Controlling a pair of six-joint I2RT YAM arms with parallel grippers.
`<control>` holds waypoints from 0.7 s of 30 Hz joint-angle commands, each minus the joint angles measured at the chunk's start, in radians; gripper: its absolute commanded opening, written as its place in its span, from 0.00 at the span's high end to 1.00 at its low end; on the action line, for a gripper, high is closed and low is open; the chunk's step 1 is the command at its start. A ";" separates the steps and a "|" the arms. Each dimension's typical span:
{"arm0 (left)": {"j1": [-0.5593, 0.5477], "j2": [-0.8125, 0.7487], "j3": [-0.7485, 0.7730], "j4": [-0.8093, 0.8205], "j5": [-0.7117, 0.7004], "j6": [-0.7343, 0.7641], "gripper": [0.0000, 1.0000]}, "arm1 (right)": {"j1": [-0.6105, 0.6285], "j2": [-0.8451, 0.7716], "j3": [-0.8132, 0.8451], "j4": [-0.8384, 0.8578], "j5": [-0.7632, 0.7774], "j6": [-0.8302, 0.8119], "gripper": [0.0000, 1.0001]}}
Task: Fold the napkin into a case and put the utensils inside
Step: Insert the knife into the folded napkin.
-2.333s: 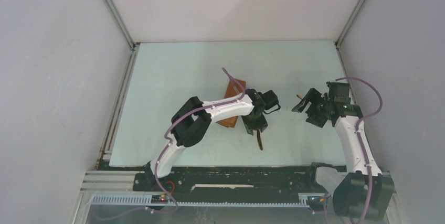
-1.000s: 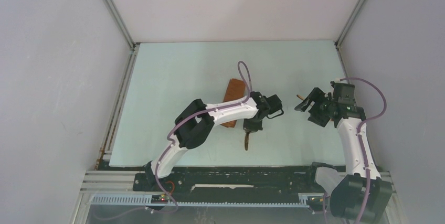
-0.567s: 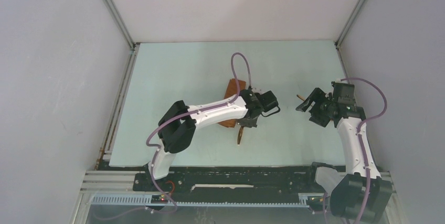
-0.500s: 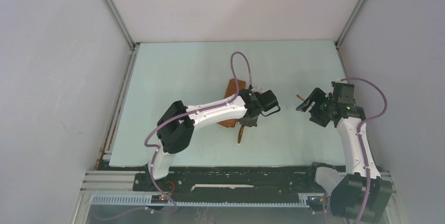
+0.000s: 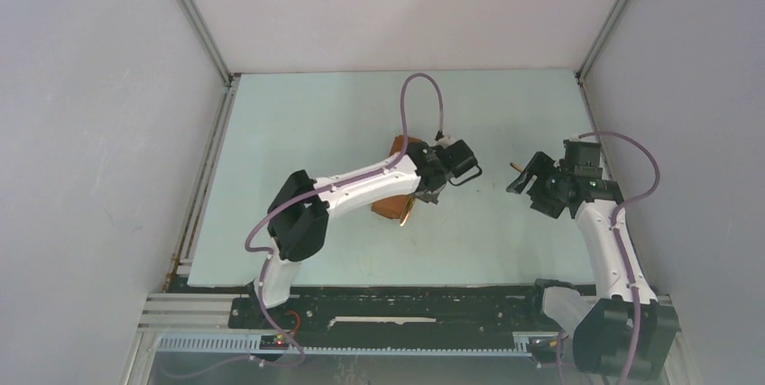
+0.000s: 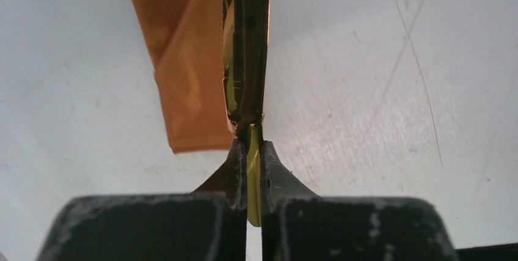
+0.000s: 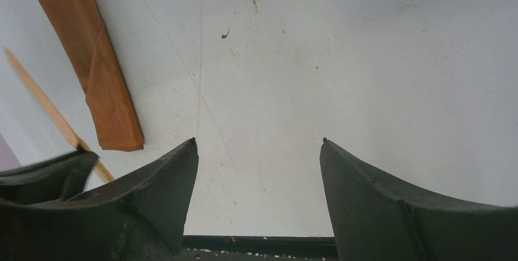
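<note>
Risk sits with the thin golden metal utensil [image 6: 245, 59], slick and pinched edge-on in the fully closed left pincer [image 6: 249, 150]. It could swivel, or snag and drag the narrow rust-orange cloth case [image 6: 186, 59], faintly shiny, lying beside it on the pale scuffed counter [image 6: 379, 90]. Well apart, the right pincer [image 7: 256, 145] gapes wide and empty, near a second golden utensil [image 7: 43, 105].

Nothing can be read in any of the three views: no lettering, number, brand mark or sign shows on the case [image 7: 98, 71], the utensil [image 6: 247, 41], the white arm casings [image 5: 361, 187] or the table [image 5: 307, 123] (the marks on the table's surface are scratches and specks, not characters).
</note>
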 commanded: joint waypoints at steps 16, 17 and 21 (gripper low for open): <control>0.279 0.223 0.456 0.158 -0.036 0.342 1.00 | 0.114 -0.006 0.005 0.053 -0.017 -0.036 0.00; 0.283 0.232 0.461 0.167 -0.030 0.349 1.00 | 0.116 -0.003 0.006 0.051 -0.015 -0.037 0.00; 0.297 0.267 0.465 0.202 -0.007 0.353 1.00 | 0.125 0.007 0.005 0.051 -0.006 -0.036 0.00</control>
